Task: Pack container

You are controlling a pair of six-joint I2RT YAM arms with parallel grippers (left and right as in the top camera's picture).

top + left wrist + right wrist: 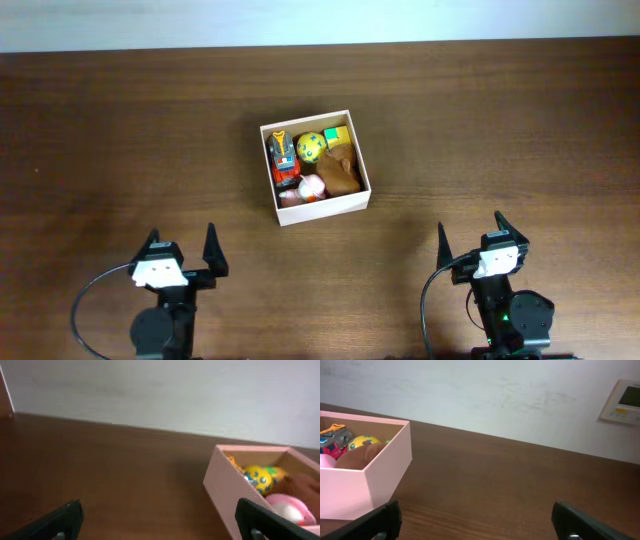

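Dark wood-grain table [120, 130]; square matte container [323, 211]; round yellow ball [310, 148]

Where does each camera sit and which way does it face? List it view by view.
Overhead: above the table, looking straight down at the container; left pincer and right pincer show open at the bottom edge.
Left wrist: low over the table, facing the back wall; own fingertips show, container at right.
Right wrist: same, container at left.
Shared: all three see the container and yellow ball.
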